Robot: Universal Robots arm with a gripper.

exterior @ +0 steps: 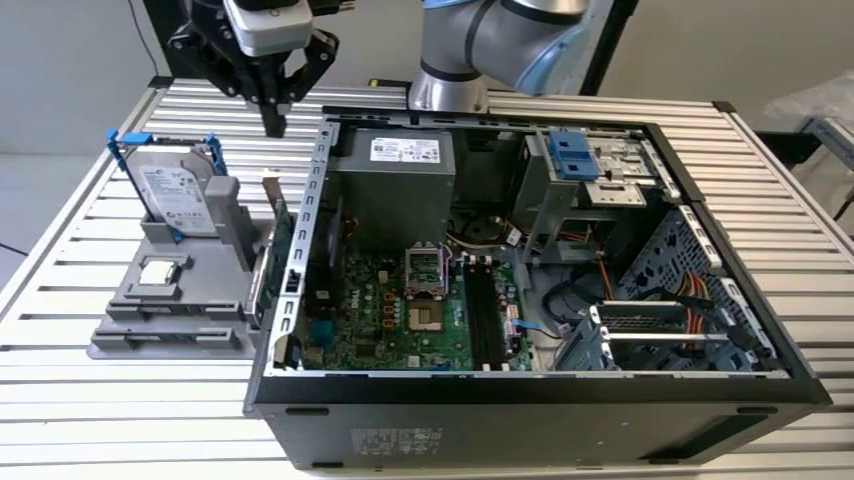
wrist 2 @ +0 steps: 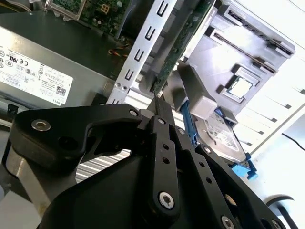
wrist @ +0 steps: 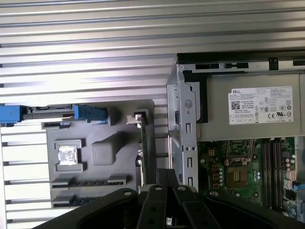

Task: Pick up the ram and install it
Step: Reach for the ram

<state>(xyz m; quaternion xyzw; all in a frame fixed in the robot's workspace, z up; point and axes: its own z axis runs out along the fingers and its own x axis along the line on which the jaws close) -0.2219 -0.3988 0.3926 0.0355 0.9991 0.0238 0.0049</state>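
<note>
The ram (exterior: 278, 215) is a thin stick standing on its long edge in the grey holder (exterior: 174, 310), in the low slots at the holder's front in the exterior view. The expansion card by the computer case's wall appears edge-on in the first wrist view (wrist: 143, 143) and as a green strip in the second wrist view (wrist 2: 178, 52). My gripper (exterior: 274, 122) hangs high above the table, apart from the ram, black fingers pointing down. The fingers (wrist: 162, 177) lie pressed together with nothing between them, and their tips (wrist 2: 159, 102) sit much higher than the ram.
In the same holder stand a silver hard drive (exterior: 180, 195) in a blue frame and a small square processor chip (exterior: 160, 270). The open case (exterior: 747, 390) at the exterior view's right holds the motherboard (exterior: 400, 310), memory slots (exterior: 487, 310) and a power supply (exterior: 394, 190). The table is slatted metal.
</note>
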